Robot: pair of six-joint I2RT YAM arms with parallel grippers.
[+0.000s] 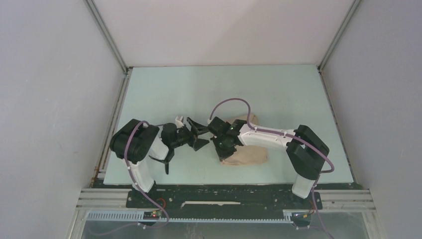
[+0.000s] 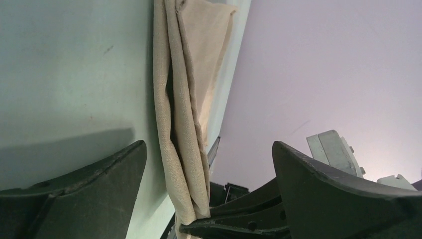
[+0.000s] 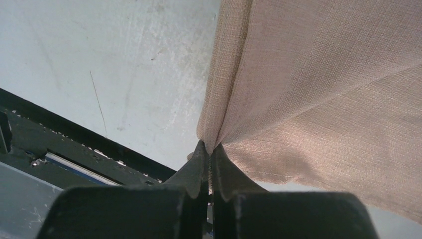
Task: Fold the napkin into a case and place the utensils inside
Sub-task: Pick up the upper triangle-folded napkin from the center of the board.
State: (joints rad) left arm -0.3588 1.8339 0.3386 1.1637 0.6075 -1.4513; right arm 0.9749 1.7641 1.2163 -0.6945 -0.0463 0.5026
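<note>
my right claw — pinched tight on napkin edge (folded layers) | my left claw — wide, gripping nothing

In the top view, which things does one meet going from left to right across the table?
Left arm's shoulder → left gripper, open → right gripper, shut on the napkin's edge → napkin → right arm's shoulder.

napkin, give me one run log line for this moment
napkin: loosely folded in layers | right claw: shut on napkin edge | left claw: open, gripping nothing
</note>
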